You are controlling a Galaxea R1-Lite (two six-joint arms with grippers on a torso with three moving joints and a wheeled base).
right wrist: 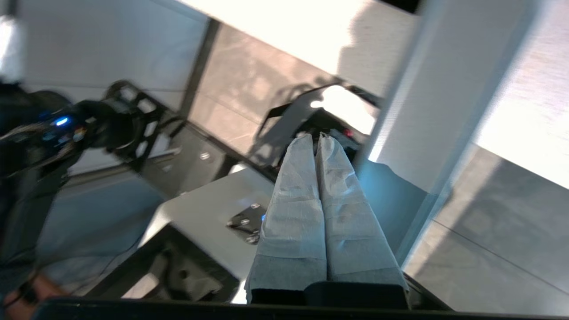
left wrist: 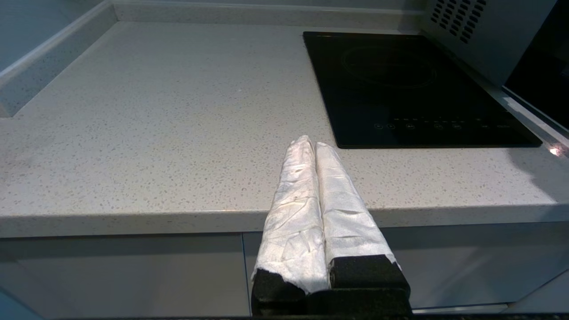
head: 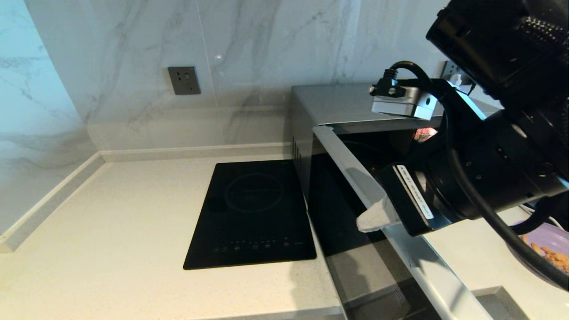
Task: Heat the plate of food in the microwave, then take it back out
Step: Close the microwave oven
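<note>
On the right of the head view, your right hand [head: 371, 220] sits with its wrapped fingers pressed together, holding nothing, tips against the swung-out door of the microwave [head: 329, 106]. The arm hides much of the oven's opening. The plate of food [head: 549, 249] lies on the surface [head: 111, 231] past that arm, at the frame's right edge. The black cooktop [head: 253, 213] lies just beside the microwave, with wide bare room to its left.

From the left wrist, your left hand [left wrist: 311, 146] is shut and empty, over the surface's front edge.

From the right wrist, the closed fingers [right wrist: 302, 186] point along the door's pale edge.
</note>
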